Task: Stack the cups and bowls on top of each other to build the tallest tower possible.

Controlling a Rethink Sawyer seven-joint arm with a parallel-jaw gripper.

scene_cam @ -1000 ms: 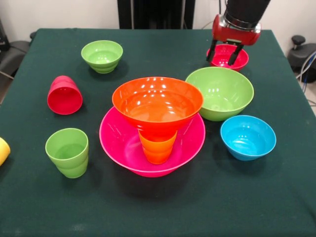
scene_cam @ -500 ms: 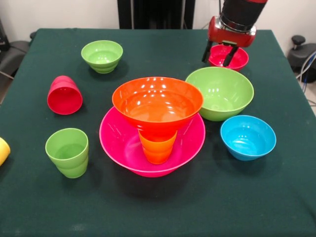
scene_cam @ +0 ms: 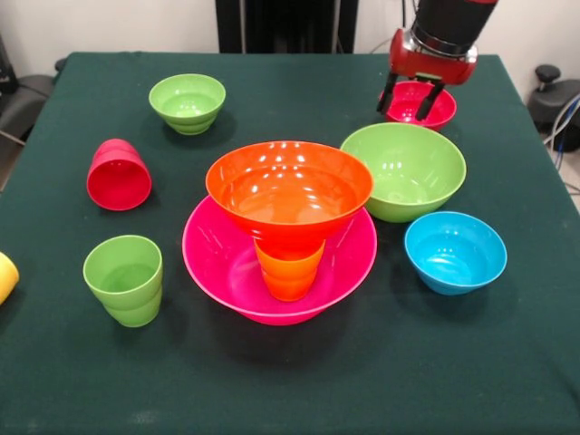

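Small red bowl (scene_cam: 419, 103) sits upright at the far right of the dark green table (scene_cam: 290, 381), just behind the large green bowl (scene_cam: 404, 170) and apart from it. Gripper (scene_cam: 410, 102) hangs directly over this bowl: its 2 black fingers stand apart, one by the near-left rim, the other reaching down over the hollow. Whether either finger touches the plastic cannot be told from this view.

Judged step: take the small red bowl by its rim wall and carry it to the tower (scene_cam: 283, 237). To do it well, 1 finger should go inside the wall and 1 outside, low enough to bite below the lip, then close squarely; the glossy, sloped wall looks likely to slip out of a shallow pinch. Lift straight up before moving sideways, so the large green bowl next to it is not clipped.

Tower at centre: pink bowl (scene_cam: 217, 263) as base, orange cup (scene_cam: 288, 272) upright in it, large orange bowl (scene_cam: 288, 190) seated on the cup. It looks top-heavy, so any placement should be centred and gentle.

Unstacked: small blue bowl (scene_cam: 455, 251), small green bowl (scene_cam: 188, 101), green cup (scene_cam: 124, 278), red cup (scene_cam: 119, 174) on its side, yellow cup (scene_cam: 5, 276) at the left edge.
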